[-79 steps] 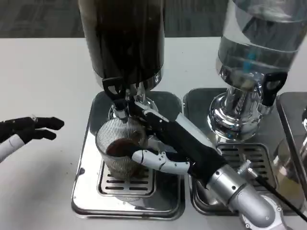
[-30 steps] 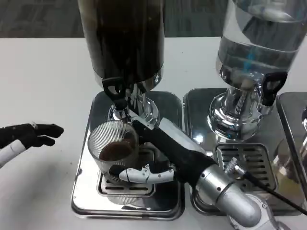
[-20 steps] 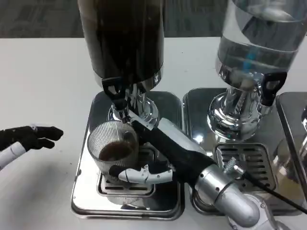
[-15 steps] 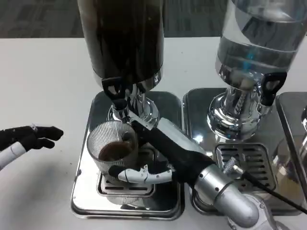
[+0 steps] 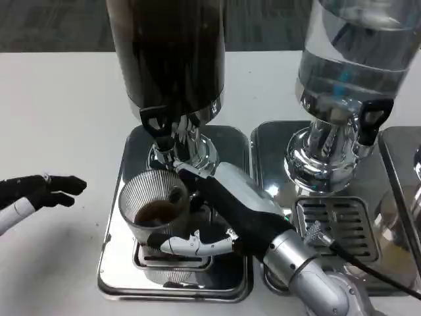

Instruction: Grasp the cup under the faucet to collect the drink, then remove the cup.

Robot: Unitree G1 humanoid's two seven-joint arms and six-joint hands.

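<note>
A clear ribbed cup point(image 5: 152, 204) with dark drink in its bottom stands over the drip tray point(image 5: 118, 263) of the dark drink dispenser point(image 5: 168, 59). Its rim sits just below and in front of the black faucet point(image 5: 160, 131). My right hand point(image 5: 227, 210) is closing round the cup from the right, white fingers point(image 5: 191, 245) wrapping round its front and dark fingers behind it. My left hand point(image 5: 39, 191) hovers at the left above the white table, fingers stretched out, holding nothing.
A second dispenser point(image 5: 348, 66) with clear liquid stands to the right on its own tray point(image 5: 276, 276), its black tap point(image 5: 370, 122) above a grille. Another metal tray edge point(image 5: 401, 171) shows at the far right. Bare table lies to the left.
My right hand has moved the cup a little toward the front left, away from the faucet. The left hand has hardly moved.
</note>
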